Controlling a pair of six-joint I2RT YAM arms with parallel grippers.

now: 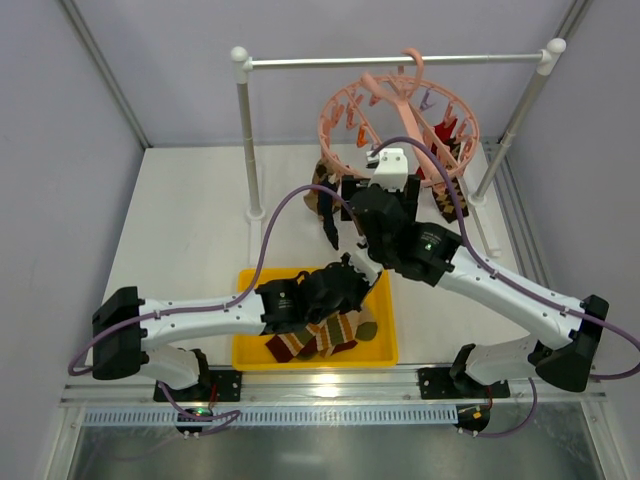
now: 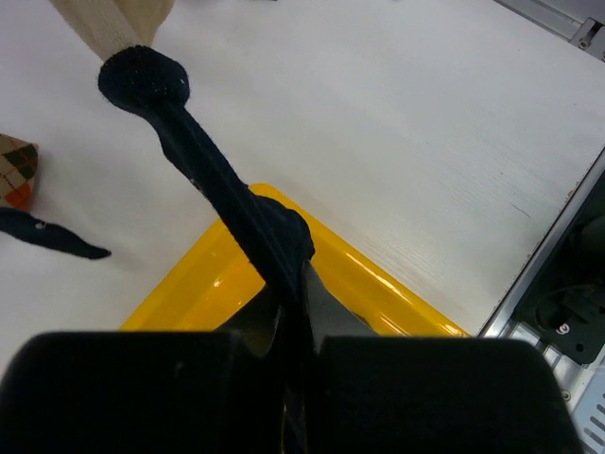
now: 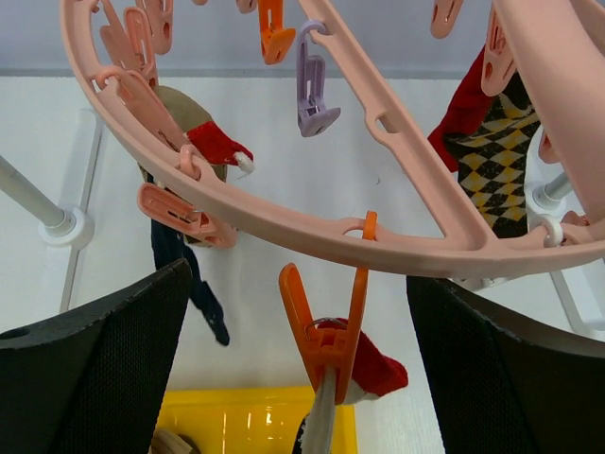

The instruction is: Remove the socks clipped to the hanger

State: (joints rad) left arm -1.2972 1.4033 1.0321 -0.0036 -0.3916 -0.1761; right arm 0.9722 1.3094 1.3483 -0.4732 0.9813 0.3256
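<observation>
The salmon-pink ring hanger (image 1: 345,105) hangs from the rail, and its ring (image 3: 284,203) crosses the right wrist view. My right gripper (image 3: 298,279) is open, its fingers (image 3: 113,359) either side of an orange clip (image 3: 326,331) that holds a white-and-red sock (image 3: 378,364). An argyle sock (image 3: 496,161) and a dark navy sock (image 3: 189,274) hang from other clips. My left gripper (image 2: 293,312) is shut on a dark navy sock (image 2: 217,189) stretched up to the left, over the corner of the yellow bin (image 2: 378,284). Striped socks (image 1: 320,335) lie in the bin.
The white-and-metal rail stand (image 1: 245,130) holds the hanger at the back. The yellow bin (image 1: 385,340) sits between the arm bases. In the left wrist view an argyle sock tip (image 2: 17,170) and a dark sock tip (image 2: 47,236) hang at the left.
</observation>
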